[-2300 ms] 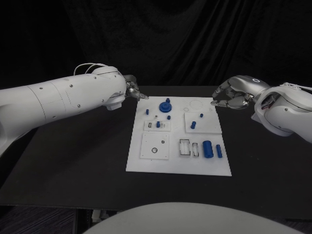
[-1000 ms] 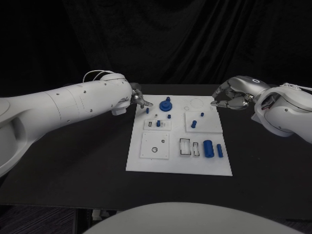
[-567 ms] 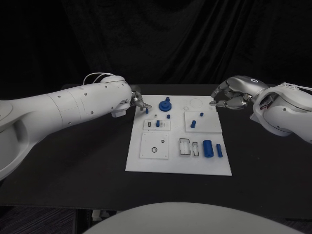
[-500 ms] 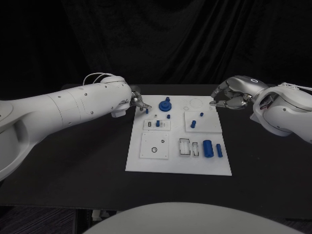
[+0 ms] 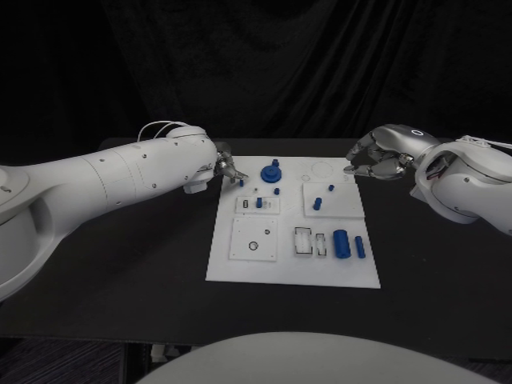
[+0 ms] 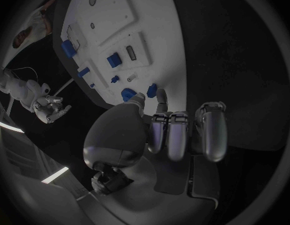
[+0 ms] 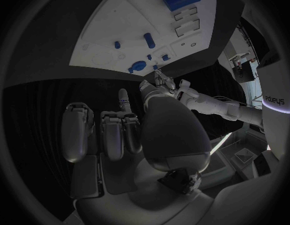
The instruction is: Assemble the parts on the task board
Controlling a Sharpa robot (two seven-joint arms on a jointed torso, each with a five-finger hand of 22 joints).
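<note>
Left hand (image 5: 224,166): silver many-fingered hand on a white arm, at the far left corner of the task board; in the left wrist view its fingertips (image 6: 159,96) reach a small blue peg (image 6: 151,90) standing at the board's edge, thumb and a finger on either side of it; whether they actually clamp it I cannot tell
Right hand (image 5: 378,157): silver hand on a white arm, just off the far right corner of the board, above the black table (image 5: 118,264); fingers curled inward with nothing between them
Task board (image 5: 256,268): flat white rectangular plate in the middle of the table, with raised white square blocks on it
Parts: a large round blue knob-like piece (image 5: 271,170) stands near the far edge; small blue pegs (image 5: 278,192) stand behind the middle blocks; a short blue peg (image 5: 318,205) stands on the right block; a thick blue cylinder (image 5: 340,243) and a thin blue rod (image 5: 360,247) lie side by side near the right edge
</note>
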